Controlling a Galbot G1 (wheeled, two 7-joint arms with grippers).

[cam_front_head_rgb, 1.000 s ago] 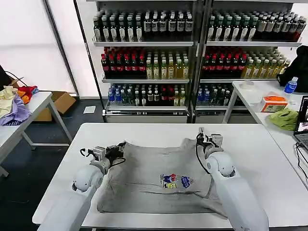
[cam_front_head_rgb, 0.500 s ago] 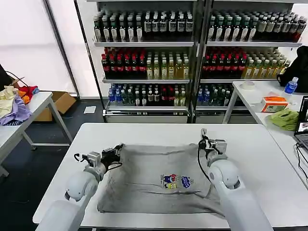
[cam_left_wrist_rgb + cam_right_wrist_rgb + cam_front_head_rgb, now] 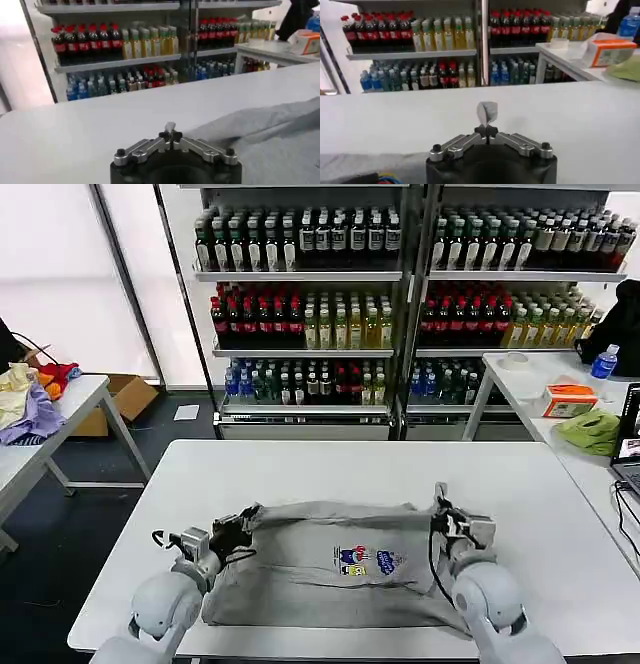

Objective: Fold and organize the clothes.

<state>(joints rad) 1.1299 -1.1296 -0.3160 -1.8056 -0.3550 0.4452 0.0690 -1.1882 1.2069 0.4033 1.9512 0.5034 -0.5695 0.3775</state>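
A large grey T-shirt [image 3: 300, 579] with a small colourful chest print [image 3: 365, 560] lies on the white table [image 3: 330, 469]. Its far edge is lifted and drawn back over the body, forming a fold across the top. My left gripper [image 3: 240, 522] is shut on that edge's left corner, and a tip of grey cloth [image 3: 171, 127] pokes out between its jaws [image 3: 171, 135]. My right gripper [image 3: 441, 506] is shut on the right corner, with a small flap of cloth [image 3: 487, 113] standing up from its closed jaws [image 3: 486, 131]. The shirt's body [image 3: 280, 145] spreads beside the left gripper.
Shelves of bottles [image 3: 400, 294] stand behind the table. A side table [image 3: 545, 379] on the right carries an orange box [image 3: 568, 399], a green cloth [image 3: 592, 429] and a blue bottle [image 3: 603, 362]. On the left, another table holds coloured garments [image 3: 30, 399], with a cardboard box [image 3: 125, 399] beside it.
Both grippers have pulled back toward me with the shirt's far edge in them. The shirt's top now folds over its body, and the bare table beyond it has grown.
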